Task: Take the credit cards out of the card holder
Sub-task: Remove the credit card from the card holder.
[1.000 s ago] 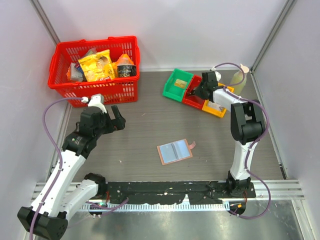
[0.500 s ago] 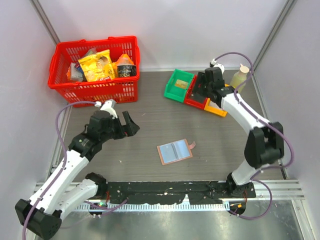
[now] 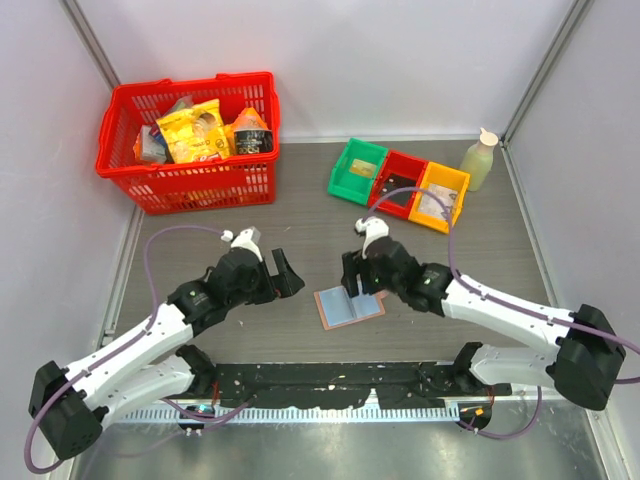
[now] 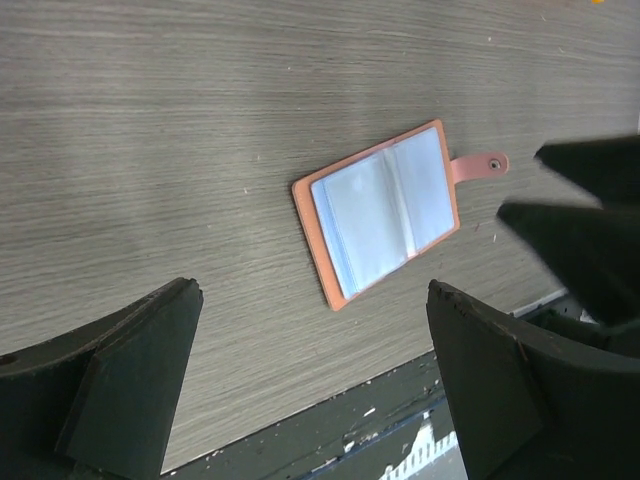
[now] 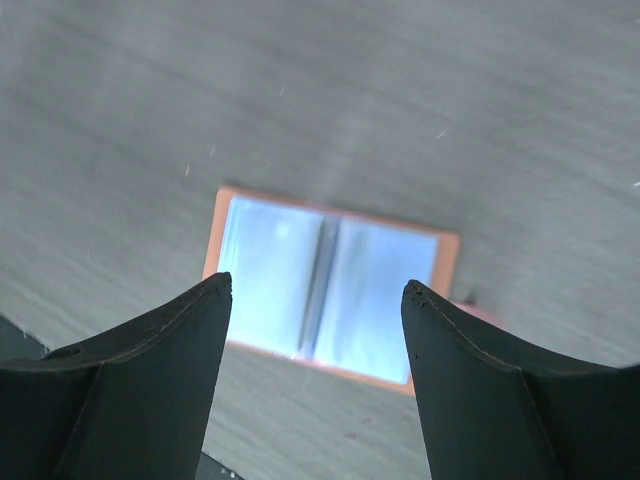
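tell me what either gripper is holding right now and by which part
Nothing is held. The left gripper and right gripper are both open; the card holder lies unfolded on the table, ungripped.

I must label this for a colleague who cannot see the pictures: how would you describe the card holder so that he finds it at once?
On the grey wood-grain table, look near the middle of the front edge: the card holder lies open and flat. Unlike the coloured bins at the back, it is a small pinkish-tan wallet with pale blue lining.
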